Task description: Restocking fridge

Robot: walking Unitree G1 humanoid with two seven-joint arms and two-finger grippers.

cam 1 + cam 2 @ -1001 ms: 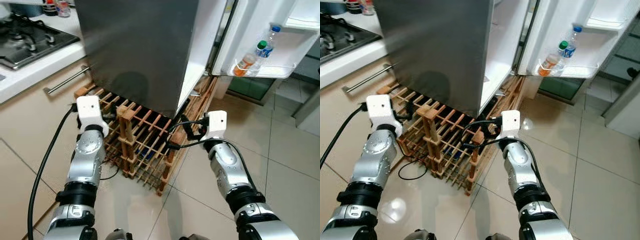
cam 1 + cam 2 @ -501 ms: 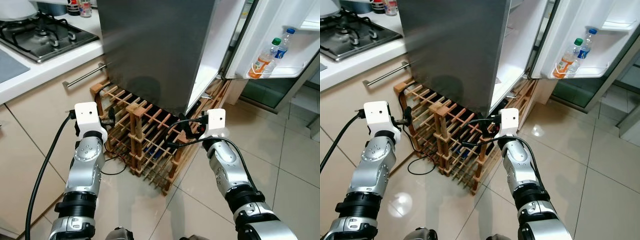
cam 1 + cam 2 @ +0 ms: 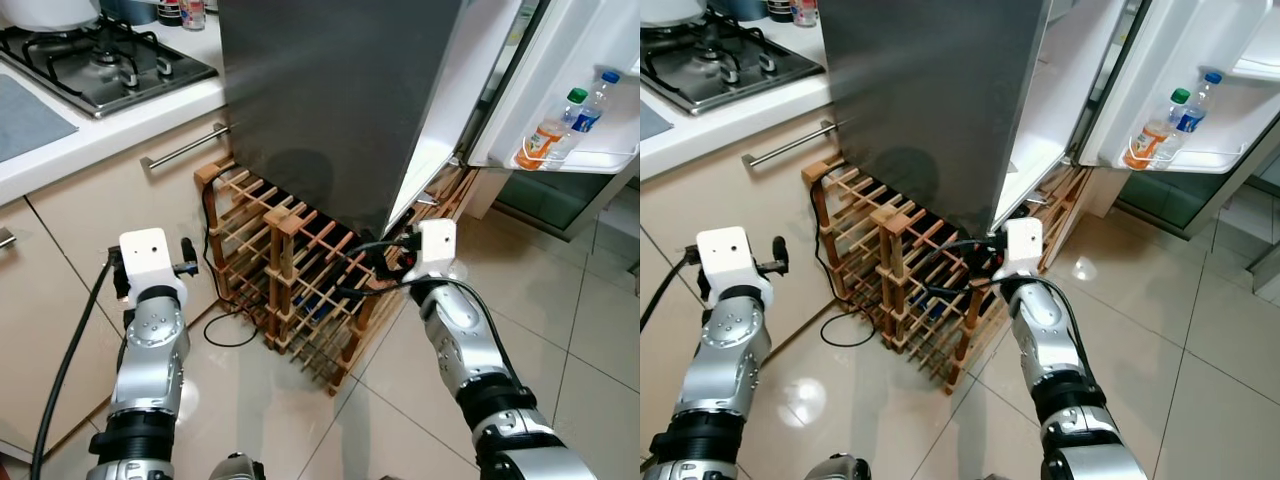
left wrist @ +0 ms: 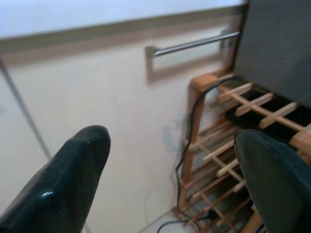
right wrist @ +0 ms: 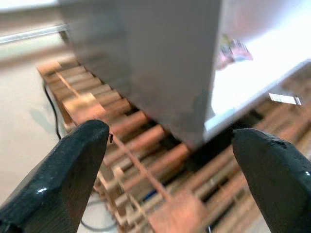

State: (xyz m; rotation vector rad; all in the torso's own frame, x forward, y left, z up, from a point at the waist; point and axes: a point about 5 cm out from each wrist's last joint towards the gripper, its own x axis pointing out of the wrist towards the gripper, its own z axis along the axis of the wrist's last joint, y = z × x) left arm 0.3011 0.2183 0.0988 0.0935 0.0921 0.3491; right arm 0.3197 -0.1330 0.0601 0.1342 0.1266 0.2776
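Both grippers, left [image 4: 170,179] and right [image 5: 170,170], are held wide and empty; the wooden rack [image 3: 300,280] just ahead could be struck.

We see fridge [image 3: 330,100]: tall, dark grey steel side facing us, standing against counter's end. Door [image 3: 590,60] swung wide open, white inside. Door shelf [image 3: 575,160] holds two upright bottles at its near end: orange-labelled, green-capped one [image 3: 553,128] touching clear blue-capped one [image 3: 592,103].

Both silver arms raised forward, left gripper [image 4: 170,179] fingers spread, right gripper [image 5: 167,179] fingers spread, both empty
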